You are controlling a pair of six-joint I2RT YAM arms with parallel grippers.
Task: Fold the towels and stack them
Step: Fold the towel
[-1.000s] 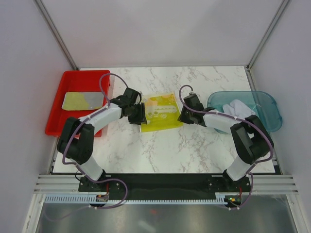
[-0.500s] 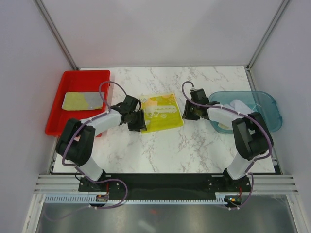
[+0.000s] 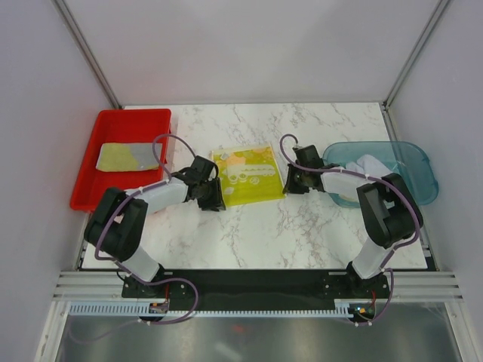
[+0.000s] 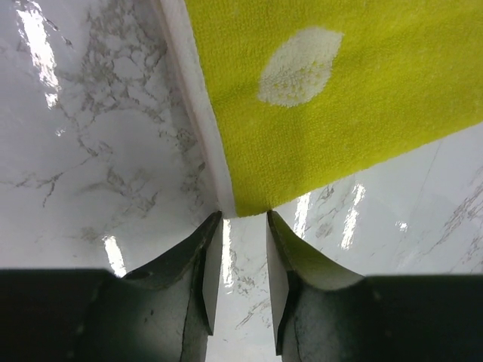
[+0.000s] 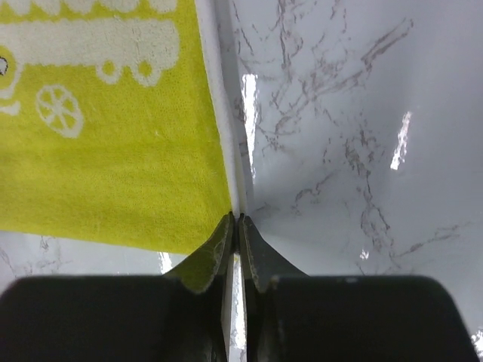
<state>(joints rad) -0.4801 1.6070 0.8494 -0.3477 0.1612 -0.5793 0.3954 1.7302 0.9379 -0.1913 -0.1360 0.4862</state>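
Observation:
A yellow-green towel with white prints lies flat mid-table. My left gripper sits at its near left corner. In the left wrist view the jaws stand a little apart, and the towel's corner lies just past the tips, not between them. My right gripper is at the towel's near right corner. In the right wrist view it is shut, with the towel's white edge running down into the tips. A folded yellow and grey towel lies in the red tray. A white towel lies in the teal bin.
The red tray stands at the table's left edge, close to the left arm. The translucent teal bin stands at the right edge behind the right arm. Grey walls enclose the marble table.
My left gripper has slid nearer along the towel's left side to its near corner. My right gripper has shifted slightly right. The towel now lies flatter.

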